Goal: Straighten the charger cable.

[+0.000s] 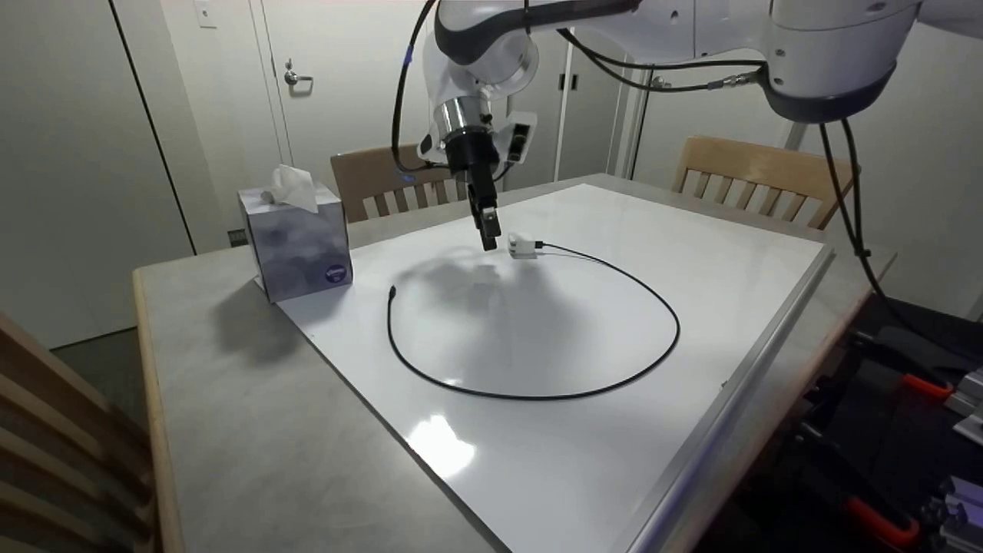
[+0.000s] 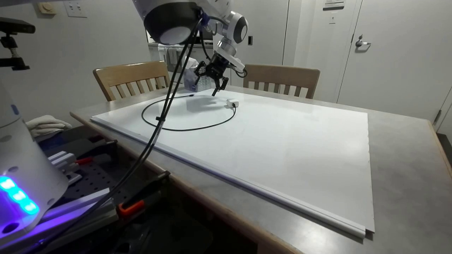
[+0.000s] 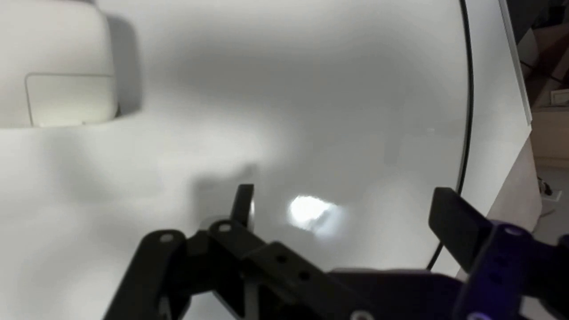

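Observation:
The charger cable [image 1: 537,398] is a thin black cord lying in a wide open loop on the whiteboard; it also shows in an exterior view [image 2: 187,130]. One end plugs into a pale charger plug [image 1: 522,244], also visible in an exterior view [image 2: 232,103]. The free end has a small black tip [image 1: 392,292]. My gripper [image 1: 489,230] is open and empty, above the board near the plug and loop opening. In the wrist view the gripper [image 3: 344,200] has its fingers wide apart. The plug [image 3: 58,58] is at upper left; the cord [image 3: 470,89] passes behind the right finger.
A purple tissue box [image 1: 303,246] stands at the board's edge, near the cable's free end. The whiteboard [image 2: 300,148] lies on a grey table [image 1: 253,430] and has a raised metal rail [image 2: 265,187] along one side. Wooden chairs [image 2: 282,76] stand around the table.

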You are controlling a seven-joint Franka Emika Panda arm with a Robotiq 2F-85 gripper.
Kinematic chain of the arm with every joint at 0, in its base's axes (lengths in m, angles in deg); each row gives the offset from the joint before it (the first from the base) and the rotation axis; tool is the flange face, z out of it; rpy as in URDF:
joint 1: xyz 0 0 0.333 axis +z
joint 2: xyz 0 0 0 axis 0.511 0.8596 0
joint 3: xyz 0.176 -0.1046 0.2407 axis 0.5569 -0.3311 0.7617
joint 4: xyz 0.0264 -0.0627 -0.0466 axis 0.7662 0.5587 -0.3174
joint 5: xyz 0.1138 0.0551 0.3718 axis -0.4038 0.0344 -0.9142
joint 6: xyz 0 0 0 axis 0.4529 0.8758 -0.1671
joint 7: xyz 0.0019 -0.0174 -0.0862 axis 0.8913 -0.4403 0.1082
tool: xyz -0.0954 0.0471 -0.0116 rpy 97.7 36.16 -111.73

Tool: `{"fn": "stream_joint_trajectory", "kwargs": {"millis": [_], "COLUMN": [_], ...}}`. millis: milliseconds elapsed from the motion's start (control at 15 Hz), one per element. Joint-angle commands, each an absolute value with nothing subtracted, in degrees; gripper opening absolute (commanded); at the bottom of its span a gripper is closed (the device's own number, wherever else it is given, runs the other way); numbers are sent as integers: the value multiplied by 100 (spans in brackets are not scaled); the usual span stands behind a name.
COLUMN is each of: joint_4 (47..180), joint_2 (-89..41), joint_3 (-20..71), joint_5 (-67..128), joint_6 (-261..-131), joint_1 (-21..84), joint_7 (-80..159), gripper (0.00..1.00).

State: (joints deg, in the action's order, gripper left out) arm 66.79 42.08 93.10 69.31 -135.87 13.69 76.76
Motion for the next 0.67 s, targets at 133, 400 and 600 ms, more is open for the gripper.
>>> {"fn": "stream_joint_trajectory", "kwargs": {"millis": [133,400,600], "joint_4": [6679,6703,6688], "joint_2": [4224,4138,4141], "joint_3": [9310,9102,9018], "joint_5": [6931,7078,7226], "joint_6": [-13589,-13645,-13609], "joint_1": [1370,1438,1492], "joint_7": [7676,6703,6256], "gripper": [100,100,100]}}
